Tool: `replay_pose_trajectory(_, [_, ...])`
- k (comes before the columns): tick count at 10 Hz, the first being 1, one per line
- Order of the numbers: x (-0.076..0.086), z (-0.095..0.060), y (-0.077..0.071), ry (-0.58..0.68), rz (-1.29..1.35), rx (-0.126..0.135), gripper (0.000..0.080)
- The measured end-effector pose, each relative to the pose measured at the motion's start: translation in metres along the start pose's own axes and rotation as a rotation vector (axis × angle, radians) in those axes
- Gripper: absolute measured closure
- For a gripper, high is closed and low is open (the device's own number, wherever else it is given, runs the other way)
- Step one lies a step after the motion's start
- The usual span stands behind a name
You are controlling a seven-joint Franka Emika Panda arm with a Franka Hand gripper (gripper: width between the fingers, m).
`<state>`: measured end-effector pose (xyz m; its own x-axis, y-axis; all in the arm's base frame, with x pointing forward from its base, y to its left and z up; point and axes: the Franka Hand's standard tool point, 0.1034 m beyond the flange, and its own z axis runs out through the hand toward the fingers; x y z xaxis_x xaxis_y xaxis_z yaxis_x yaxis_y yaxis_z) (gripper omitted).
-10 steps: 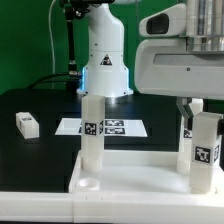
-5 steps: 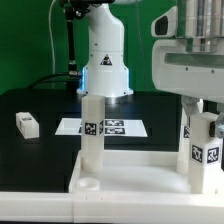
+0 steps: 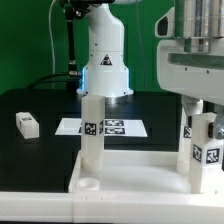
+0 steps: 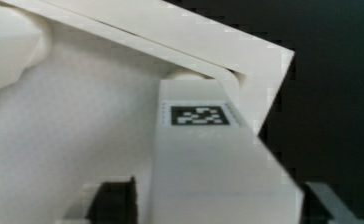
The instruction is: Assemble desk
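One white rimmed tabletop (image 3: 130, 185) lies flat, rim upward, on the black desk (image 3: 40, 100) in the foreground of the exterior view.

One round corner socket (image 3: 88, 184) shows as an open ring at the tabletop's near corner, toward the exterior view's left.

Four square-section legs, white, tagged:
- The first leg (image 3: 92, 135) stands upright on the tabletop just behind that socket, with a black-and-white tag on a side face.
- The second leg (image 3: 205, 150) stands upright at the tabletop's end toward the exterior view's right, with tags on two faces. The wrist view looks down its length, one tag (image 4: 200, 115) showing, to the tabletop's corner beyond.
- The third leg (image 3: 27, 124) is loose. It lies on its side on the black desk, well apart from the tabletop, toward the exterior view's left.
- The fourth leg stands upright behind the second leg.

One claw (image 3: 202, 108) hangs directly over the second leg. Its dark fingers (image 4: 339, 205) stand on either side of the leg's top. They are closed on the leg, holding it.

One marker board (image 3: 103, 127) lies flat on the black desk behind the first leg, between the tabletop and the arm's base (image 3: 105, 60).

One green backdrop (image 3: 30, 40) stands behind everything.
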<state>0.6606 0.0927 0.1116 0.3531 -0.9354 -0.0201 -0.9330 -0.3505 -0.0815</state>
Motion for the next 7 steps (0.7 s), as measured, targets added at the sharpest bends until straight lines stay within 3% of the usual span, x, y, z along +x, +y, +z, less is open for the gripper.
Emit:
replay_pose_trajectory(1, [-0.0009,-0.0001,0.0,0.005,-0.131,-0.003,0.028])
replay_pose_trajectory(2, [-0.0028,0.0003,-0.0001,0.008,-0.233,-0.006,0.0177])
replay_pose_trajectory(3, [-0.0057,0.001,-0.0004,0.01,-0.293,-0.008,0.0158])
replay_pose_trajectory(7, [-0.0071,-0.0008,-0.003,0.023,-0.774,-0.019,0.0151])
